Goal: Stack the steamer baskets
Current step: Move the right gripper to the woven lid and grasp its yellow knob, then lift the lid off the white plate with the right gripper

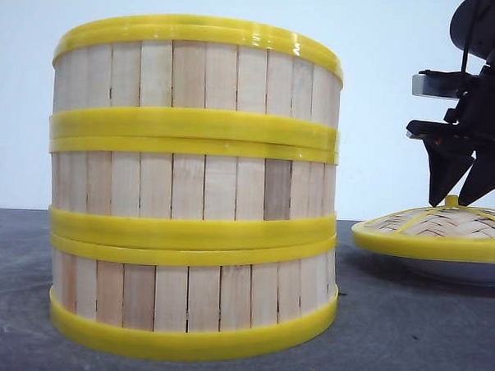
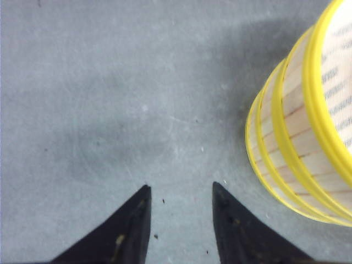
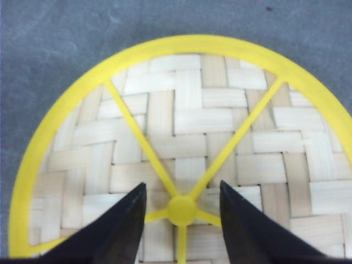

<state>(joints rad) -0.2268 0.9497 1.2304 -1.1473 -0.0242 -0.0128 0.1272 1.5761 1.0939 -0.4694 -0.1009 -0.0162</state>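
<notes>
Three steamer baskets (image 1: 194, 187) stand stacked in one column at the table's middle left, with pale slat walls and yellow rims. In the left wrist view the stack (image 2: 308, 126) shows at the side, apart from my left gripper (image 2: 181, 187), which is open over bare table. My right gripper (image 1: 459, 199) hangs open just above the woven lid (image 1: 439, 231) at the right. From the right wrist camera its black fingers straddle the lid's yellow knob (image 3: 181, 210) without touching it; my right gripper (image 3: 182, 186) holds nothing.
The lid rests on a shallow white plate (image 1: 461, 273) at the right edge. A grey table (image 1: 405, 340) runs under everything, and a pale wall stands behind it.
</notes>
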